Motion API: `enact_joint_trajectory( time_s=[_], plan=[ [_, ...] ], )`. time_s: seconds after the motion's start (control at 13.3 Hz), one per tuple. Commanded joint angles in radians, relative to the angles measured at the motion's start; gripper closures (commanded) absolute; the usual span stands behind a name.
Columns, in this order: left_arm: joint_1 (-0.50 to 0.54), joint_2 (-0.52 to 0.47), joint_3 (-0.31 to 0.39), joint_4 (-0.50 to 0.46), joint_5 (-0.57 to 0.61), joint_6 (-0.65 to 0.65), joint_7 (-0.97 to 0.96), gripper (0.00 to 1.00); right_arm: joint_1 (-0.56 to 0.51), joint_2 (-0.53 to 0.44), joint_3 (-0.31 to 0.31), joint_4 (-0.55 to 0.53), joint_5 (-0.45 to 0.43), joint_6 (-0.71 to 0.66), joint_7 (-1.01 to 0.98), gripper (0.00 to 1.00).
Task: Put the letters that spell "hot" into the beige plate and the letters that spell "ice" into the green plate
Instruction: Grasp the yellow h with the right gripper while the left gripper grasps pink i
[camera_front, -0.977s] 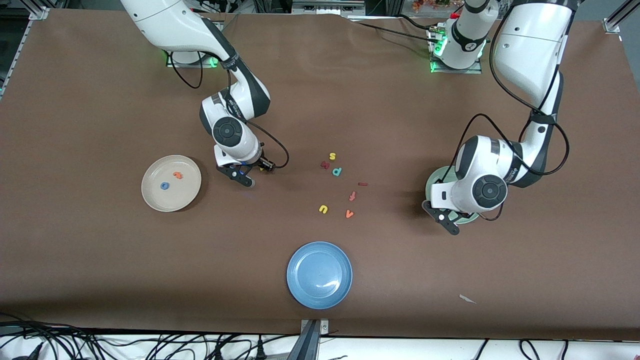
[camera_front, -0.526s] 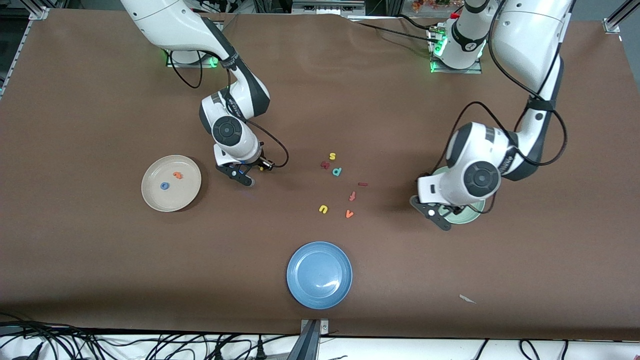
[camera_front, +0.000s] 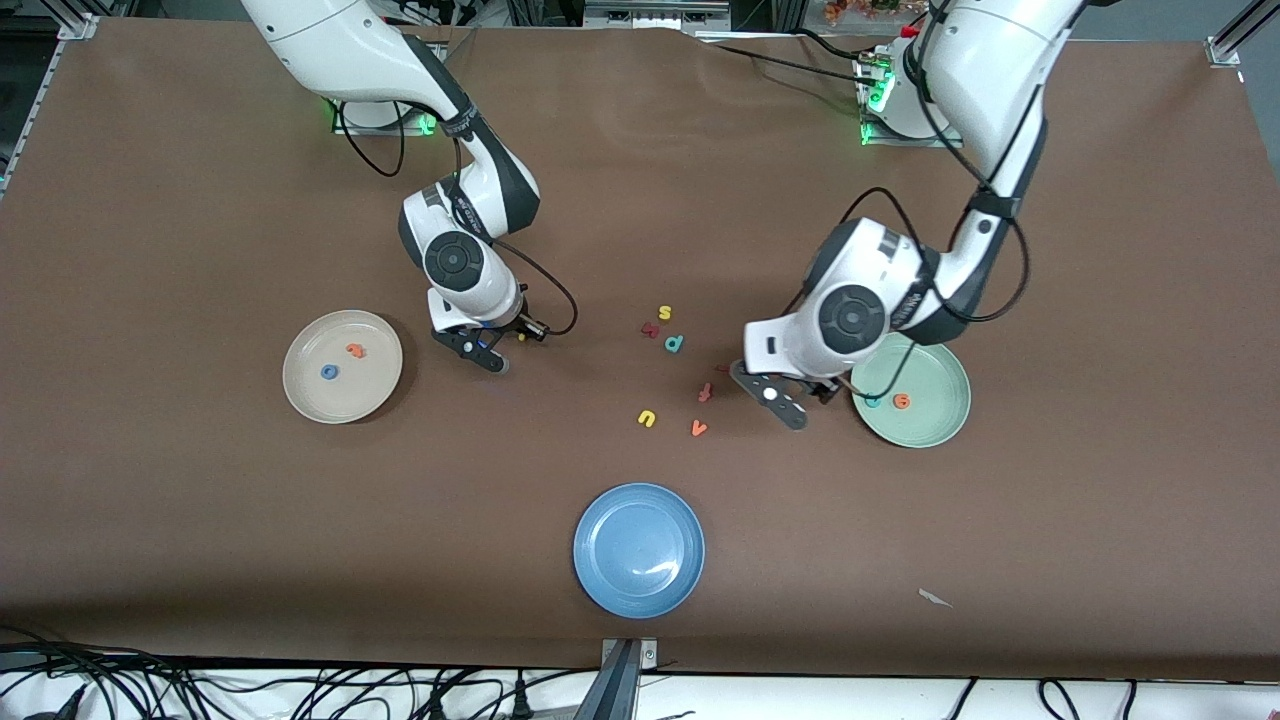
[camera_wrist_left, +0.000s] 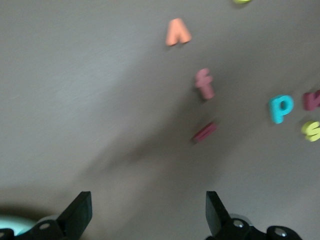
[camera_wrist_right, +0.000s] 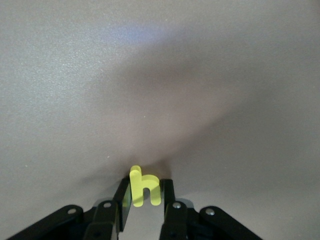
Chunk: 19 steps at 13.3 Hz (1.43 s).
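My right gripper (camera_wrist_right: 145, 194) is down at the table beside the beige plate (camera_front: 310, 398), shut on the yellow "h" (camera_wrist_right: 144, 187), which stands upright between the fingers. On that plate lie the blue "o" (camera_front: 328, 372) and the orange "t" (camera_front: 354, 350). The green plate (camera_front: 940, 425) holds the teal "c" (camera_front: 873, 401) and the orange "e" (camera_front: 902, 401). My left gripper (camera_wrist_left: 146, 215) hangs open and holds nothing, between the green plate and the loose letters. The dark red "i" (camera_wrist_left: 204, 132) lies on the table just ahead of it.
Loose letters lie mid-table: yellow "s" (camera_front: 664, 313), a dark red letter (camera_front: 650, 328), teal "p" (camera_front: 674, 343), reddish "f" (camera_front: 705, 392), yellow "u" (camera_front: 647, 418), orange "v" (camera_front: 699, 428). A blue plate (camera_front: 639, 550) sits nearest the front camera. A paper scrap (camera_front: 935, 598) lies toward the left arm's end.
My left arm has swung off the green plate toward the loose letters, uncovering the "c" and "e", and its fingers have spread. My right gripper's fingers have closed in on the "h".
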<state>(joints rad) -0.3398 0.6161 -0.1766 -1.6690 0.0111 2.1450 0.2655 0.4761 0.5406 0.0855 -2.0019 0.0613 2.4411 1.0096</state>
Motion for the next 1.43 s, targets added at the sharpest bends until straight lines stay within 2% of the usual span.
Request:
enact_joint_trajectory(
  time_s=[0.0, 0.08, 0.23, 0.3, 0.45, 0.53, 0.6, 0.68, 0.9, 1.13, 1.28, 1.35],
  plan=[
    [-0.050, 0.036, -0.017, 0.003, 0.048, 0.061, 0.001, 0.01, 0.001, -0.019, 0.003, -0.028, 0.015, 0.021, 0.006, 0.66],
    [-0.061, 0.050, -0.023, 0.003, 0.081, 0.090, 0.003, 0.02, 0.001, -0.019, 0.003, -0.028, 0.015, 0.021, 0.006, 0.67],
    [-0.077, 0.068, -0.029, 0.002, 0.130, 0.133, 0.046, 0.06, 0.001, -0.019, 0.002, -0.028, 0.015, 0.018, 0.006, 0.83],
    [-0.079, 0.076, -0.029, 0.002, 0.139, 0.136, 0.079, 0.06, 0.001, -0.019, 0.002, -0.026, 0.015, 0.016, 0.006, 0.84],
    [-0.087, 0.086, -0.029, 0.002, 0.170, 0.136, 0.145, 0.14, 0.001, -0.022, 0.002, -0.020, 0.015, 0.010, 0.007, 0.84],
    [-0.085, 0.091, -0.029, 0.000, 0.185, 0.136, 0.168, 0.24, 0.001, -0.028, 0.000, -0.017, 0.015, 0.006, 0.006, 0.84],
    [-0.087, 0.094, -0.029, -0.005, 0.185, 0.136, 0.175, 0.40, -0.001, -0.040, -0.004, -0.005, 0.015, -0.026, -0.002, 0.84],
    [-0.088, 0.097, -0.029, -0.005, 0.187, 0.136, 0.176, 0.49, -0.004, -0.059, -0.012, 0.021, 0.009, -0.098, -0.006, 0.84],
    [-0.093, 0.114, -0.027, -0.012, 0.188, 0.186, 0.176, 0.48, -0.004, -0.112, -0.099, 0.113, 0.006, -0.348, -0.095, 0.84],
    [-0.094, 0.131, -0.026, -0.012, 0.188, 0.217, 0.176, 0.49, -0.004, -0.152, -0.235, 0.106, 0.006, -0.454, -0.322, 0.84],
    [-0.094, 0.131, -0.026, -0.020, 0.188, 0.219, 0.176, 0.86, -0.005, -0.166, -0.333, 0.077, 0.006, -0.468, -0.477, 0.84],
    [-0.094, 0.131, -0.026, -0.020, 0.194, 0.217, 0.176, 1.00, -0.005, -0.168, -0.370, 0.048, 0.008, -0.453, -0.549, 0.84]
  ],
)
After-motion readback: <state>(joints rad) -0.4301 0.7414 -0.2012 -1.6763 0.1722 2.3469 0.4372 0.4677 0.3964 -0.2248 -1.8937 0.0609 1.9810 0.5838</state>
